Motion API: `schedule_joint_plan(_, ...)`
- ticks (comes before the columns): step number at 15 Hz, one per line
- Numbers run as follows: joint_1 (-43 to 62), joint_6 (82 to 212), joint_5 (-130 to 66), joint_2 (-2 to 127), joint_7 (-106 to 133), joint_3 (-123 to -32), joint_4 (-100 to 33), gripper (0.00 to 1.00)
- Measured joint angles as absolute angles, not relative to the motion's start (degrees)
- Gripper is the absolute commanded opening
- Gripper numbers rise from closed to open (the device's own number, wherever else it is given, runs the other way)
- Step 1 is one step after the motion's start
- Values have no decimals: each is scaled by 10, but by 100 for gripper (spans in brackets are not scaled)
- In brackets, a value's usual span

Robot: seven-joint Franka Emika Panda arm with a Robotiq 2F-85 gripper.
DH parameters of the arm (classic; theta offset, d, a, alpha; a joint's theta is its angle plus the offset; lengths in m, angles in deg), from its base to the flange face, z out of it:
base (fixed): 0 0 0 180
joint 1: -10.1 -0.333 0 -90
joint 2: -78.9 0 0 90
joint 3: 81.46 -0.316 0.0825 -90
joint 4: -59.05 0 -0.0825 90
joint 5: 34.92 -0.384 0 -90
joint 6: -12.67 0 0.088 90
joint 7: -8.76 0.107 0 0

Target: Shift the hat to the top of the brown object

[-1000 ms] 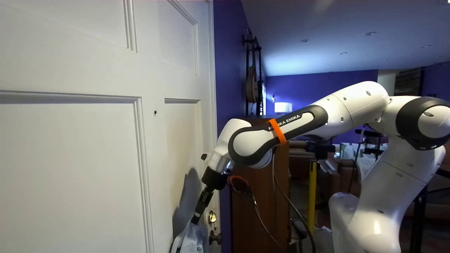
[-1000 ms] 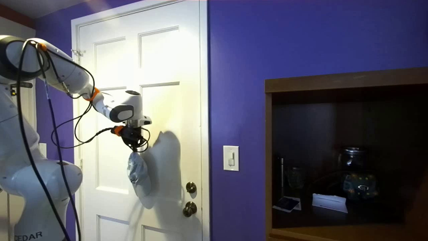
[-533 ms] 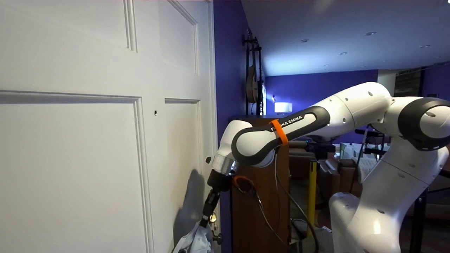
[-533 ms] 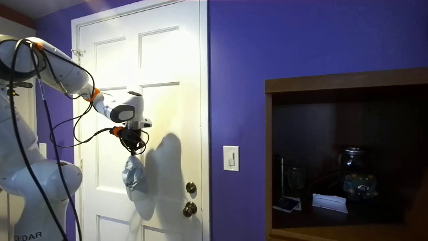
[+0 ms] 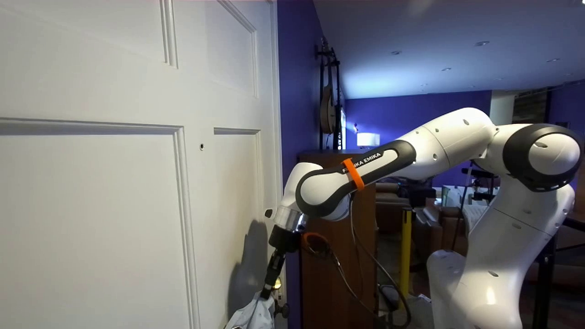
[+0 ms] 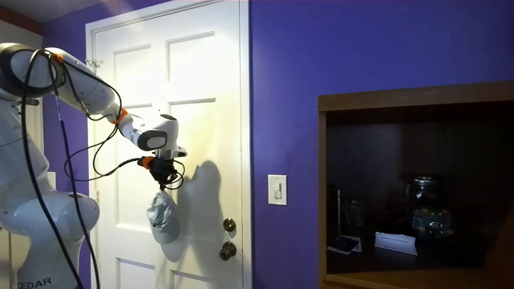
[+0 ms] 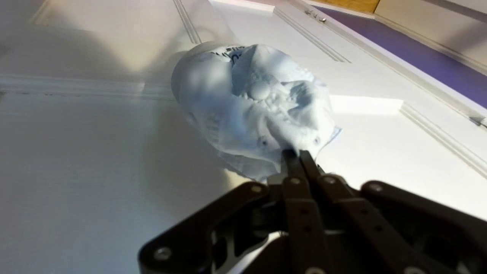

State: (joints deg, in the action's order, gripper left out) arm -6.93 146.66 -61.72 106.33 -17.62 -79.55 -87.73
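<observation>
White panelled door (image 6: 200, 132), purple wall (image 6: 287, 120), lit lamp (image 5: 368, 139)

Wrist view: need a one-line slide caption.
Crumpled pale hat pinched at its edge in the gripper, white panelled door behind.

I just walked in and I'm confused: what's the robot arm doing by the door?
The robot's gripper is pinching a crumpled, pale grey cap, which dangles in front of the white panelled door. The job is to put the cap on top of the brown wooden cabinet, but it isn't there yet. In an exterior view, a stretch of purple wall with a light switch lies between cap and cabinet.
</observation>
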Motion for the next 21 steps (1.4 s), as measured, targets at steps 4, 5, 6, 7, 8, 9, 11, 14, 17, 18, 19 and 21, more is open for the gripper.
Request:
schedule_joint_plan(4,-89,1469,-660,1042,-248,-774,-867,1)
schedule_joint_plan(5,-92,1471,-674,1039,-261,-772,-863,1)
schedule_joint_plan(6,-95,1476,-689,1036,-274,-772,-860,1)
schedule_joint_plan(7,-97,1479,-701,1034,-285,-773,-856,1)
schedule_joint_plan(8,-99,1480,-712,1032,-296,-773,-853,1)
schedule_joint_plan(9,-101,1480,-722,1029,-308,-774,-849,1)
schedule_joint_plan(11,-103,1479,-739,1019,-330,-776,-843,1)
schedule_joint_plan(14,-104,1452,-750,997,-360,-782,-834,1)
schedule_joint_plan(17,-98,1417,-744,976,-367,-794,-825,1)
schedule_joint_plan(18,-92,1407,-736,973,-366,-799,-823,1)
schedule_joint_plan(19,-84,1397,-723,972,-365,-805,-821,1)
schedule_joint_plan(21,-70,1378,-692,974,-360,-814,-816,1)
